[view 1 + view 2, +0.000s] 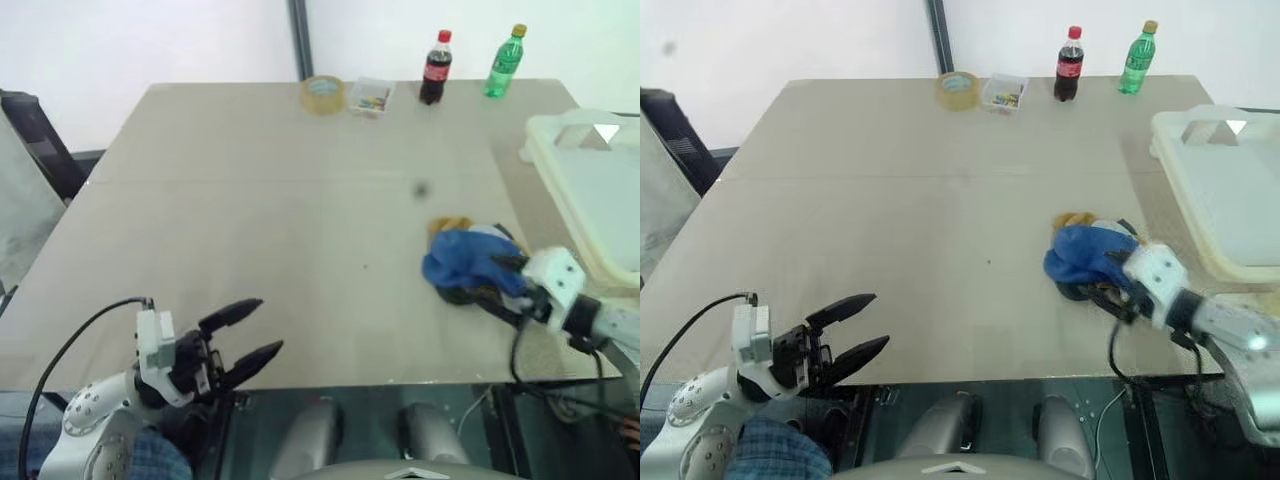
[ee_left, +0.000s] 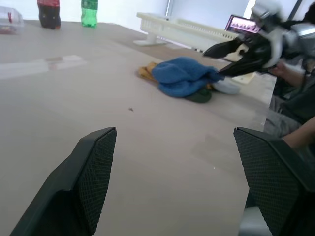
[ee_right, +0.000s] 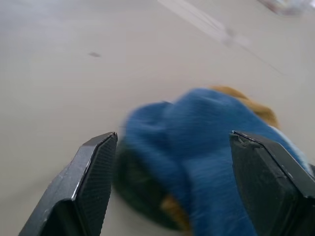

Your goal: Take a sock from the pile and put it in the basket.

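Observation:
The pile (image 1: pixel 468 262) lies on the table's right side: a bright blue sock (image 3: pixel 206 142) on top, mustard yellow (image 1: pixel 448 226) at the far edge, dark green (image 2: pixel 199 96) underneath. My right gripper (image 1: pixel 497 282) is open at the pile's near right side and points into it. Its black fingers (image 3: pixel 93 172) stand on either side of the blue sock, which lies just ahead; whether they touch it I cannot tell. My left gripper (image 1: pixel 268 325) is open and empty over the table's front left edge, far from the pile. The cream-white basket (image 1: pixel 545 150) stands at the right, beyond the pile.
Along the far edge of the table stand a roll of tape (image 1: pixel 323 94), a small clear box (image 1: pixel 371 96), a cola bottle (image 1: pixel 435 68) and a green bottle (image 1: pixel 505 62). The table's front edge (image 1: pixel 400 378) runs just beneath my left gripper.

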Controlling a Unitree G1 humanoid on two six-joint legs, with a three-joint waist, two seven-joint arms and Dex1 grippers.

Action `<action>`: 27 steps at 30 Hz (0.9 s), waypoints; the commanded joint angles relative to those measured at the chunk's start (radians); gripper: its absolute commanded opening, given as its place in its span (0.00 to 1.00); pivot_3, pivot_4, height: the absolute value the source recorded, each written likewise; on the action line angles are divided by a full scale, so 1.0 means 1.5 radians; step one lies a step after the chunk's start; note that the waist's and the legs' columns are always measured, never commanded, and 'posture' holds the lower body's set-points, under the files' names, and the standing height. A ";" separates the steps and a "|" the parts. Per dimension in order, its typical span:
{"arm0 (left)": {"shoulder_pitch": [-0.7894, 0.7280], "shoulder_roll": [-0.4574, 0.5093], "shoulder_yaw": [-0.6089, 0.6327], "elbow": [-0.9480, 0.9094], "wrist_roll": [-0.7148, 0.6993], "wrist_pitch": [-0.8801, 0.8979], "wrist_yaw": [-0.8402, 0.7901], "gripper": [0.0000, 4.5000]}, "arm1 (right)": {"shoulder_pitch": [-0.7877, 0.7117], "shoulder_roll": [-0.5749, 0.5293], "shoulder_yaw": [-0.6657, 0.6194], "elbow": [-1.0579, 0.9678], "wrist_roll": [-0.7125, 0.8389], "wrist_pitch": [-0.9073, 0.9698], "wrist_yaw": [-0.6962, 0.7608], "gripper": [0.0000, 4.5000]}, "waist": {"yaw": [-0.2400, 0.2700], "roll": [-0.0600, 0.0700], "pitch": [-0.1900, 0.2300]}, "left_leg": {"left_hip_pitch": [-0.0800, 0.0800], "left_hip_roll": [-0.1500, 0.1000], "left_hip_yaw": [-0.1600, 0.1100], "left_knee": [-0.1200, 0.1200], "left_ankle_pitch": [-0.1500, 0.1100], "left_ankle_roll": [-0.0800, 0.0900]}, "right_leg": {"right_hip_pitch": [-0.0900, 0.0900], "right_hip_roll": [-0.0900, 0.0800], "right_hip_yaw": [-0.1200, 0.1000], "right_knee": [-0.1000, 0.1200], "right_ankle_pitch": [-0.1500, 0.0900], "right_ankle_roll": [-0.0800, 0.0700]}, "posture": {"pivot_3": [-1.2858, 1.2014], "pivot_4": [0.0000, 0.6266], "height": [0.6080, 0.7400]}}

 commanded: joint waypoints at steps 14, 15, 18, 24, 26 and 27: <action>-0.016 0.007 0.042 -0.007 -0.034 0.026 -0.044 0.92 | -0.175 0.035 0.140 0.032 -0.095 0.183 -0.071 0.55 | -0.003 0.000 0.000 | 0.000 0.000 -0.001 -0.001 0.000 0.000 | 0.000 0.000 0.000 0.000 0.000 0.000 | 0.52 0.24 1.00; -0.016 0.007 0.041 -0.008 -0.032 0.025 -0.044 0.92 | -0.177 0.034 0.143 0.034 -0.098 0.180 -0.070 0.45 | -0.003 0.000 0.000 | 0.000 0.000 -0.001 -0.001 0.000 0.000 | 0.000 0.000 0.000 0.000 0.000 0.000 | 0.52 0.24 1.00; -0.017 0.003 0.041 -0.012 -0.036 0.028 -0.038 0.92 | -0.184 0.043 0.140 0.030 -0.095 0.179 -0.071 0.14 | -0.003 0.000 0.000 | 0.000 0.000 -0.001 -0.001 0.000 0.000 | 0.000 0.000 0.000 0.000 0.000 0.000 | 0.52 0.24 1.00; -0.015 0.003 0.040 -0.023 -0.035 0.032 -0.028 0.92 | -0.191 0.043 0.147 0.013 -0.096 0.176 -0.064 0.03 | -0.003 0.000 0.000 | 0.000 0.000 -0.001 -0.001 0.000 0.000 | -0.001 0.000 0.000 0.000 0.000 0.000 | 0.52 0.24 1.00; -0.015 0.004 0.039 -0.025 -0.036 0.033 -0.027 0.92 | -0.204 0.047 0.161 -0.008 -0.089 0.184 -0.054 0.03 | -0.004 0.000 0.000 | 0.000 0.000 -0.001 -0.001 0.000 0.000 | 0.000 0.000 0.000 0.000 0.000 0.000 | 0.52 0.24 1.00; -0.014 0.005 0.039 -0.025 -0.036 0.034 -0.026 0.92 | -0.214 0.052 0.171 -0.018 -0.084 0.193 -0.049 0.03 | -0.006 0.000 0.000 | 0.000 0.000 -0.001 -0.001 0.000 0.000 | -0.001 0.000 0.000 0.000 0.000 0.000 | 0.52 0.24 1.00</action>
